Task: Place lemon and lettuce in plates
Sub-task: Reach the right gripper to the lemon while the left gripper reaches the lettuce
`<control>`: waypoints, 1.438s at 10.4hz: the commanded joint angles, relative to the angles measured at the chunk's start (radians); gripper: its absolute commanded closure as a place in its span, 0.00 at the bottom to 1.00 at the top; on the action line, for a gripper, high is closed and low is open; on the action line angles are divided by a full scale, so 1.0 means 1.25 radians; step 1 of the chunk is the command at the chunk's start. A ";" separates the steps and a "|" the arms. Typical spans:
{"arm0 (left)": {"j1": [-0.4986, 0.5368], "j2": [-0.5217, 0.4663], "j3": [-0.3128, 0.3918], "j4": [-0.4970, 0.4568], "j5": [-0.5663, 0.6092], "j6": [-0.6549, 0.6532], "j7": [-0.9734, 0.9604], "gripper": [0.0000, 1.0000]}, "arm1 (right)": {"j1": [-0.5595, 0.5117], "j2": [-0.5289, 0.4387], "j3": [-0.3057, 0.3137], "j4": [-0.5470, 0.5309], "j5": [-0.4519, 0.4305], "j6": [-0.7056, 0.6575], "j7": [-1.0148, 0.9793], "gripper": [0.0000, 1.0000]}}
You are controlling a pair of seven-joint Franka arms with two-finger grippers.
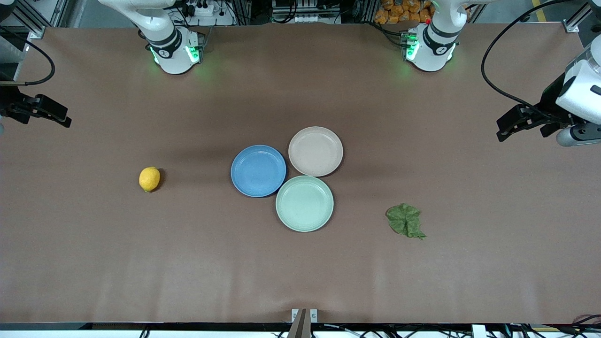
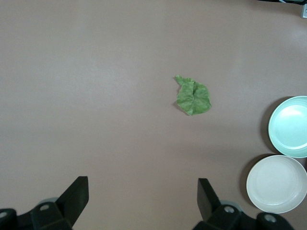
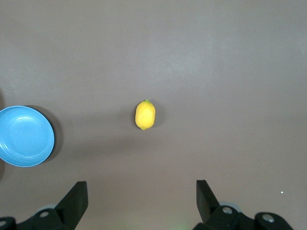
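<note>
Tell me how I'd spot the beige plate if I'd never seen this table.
Find the three plates clustered mid-table. The beige plate is the one farthest from the front camera, edge to edge with the blue plate and the mint-green plate. Its pale pinkish-beige colour sets it apart, and it holds nothing.

Even, bright overhead light falls on the matte tabletop [image 1: 300, 263] without glare. Soft short shadows hug the lemon [image 1: 149, 179] and plates. Green base lamps tint the edge by the robots. All views look sharp.
</note>
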 commanded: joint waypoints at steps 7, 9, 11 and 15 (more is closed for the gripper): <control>-0.009 0.137 0.004 -0.065 -0.015 0.143 0.018 0.00 | -0.004 0.006 0.009 -0.021 -0.003 0.025 -0.003 0.00; -0.022 0.256 0.004 -0.072 -0.011 0.260 0.018 0.00 | -0.004 0.022 0.011 -0.030 -0.002 0.024 -0.004 0.00; -0.039 0.358 0.005 -0.066 0.004 0.372 0.015 0.00 | -0.014 0.053 0.009 -0.057 0.006 0.047 -0.008 0.00; -0.075 0.490 0.006 -0.069 0.036 0.548 -0.010 0.00 | -0.049 0.118 0.005 -0.290 0.054 0.343 -0.007 0.00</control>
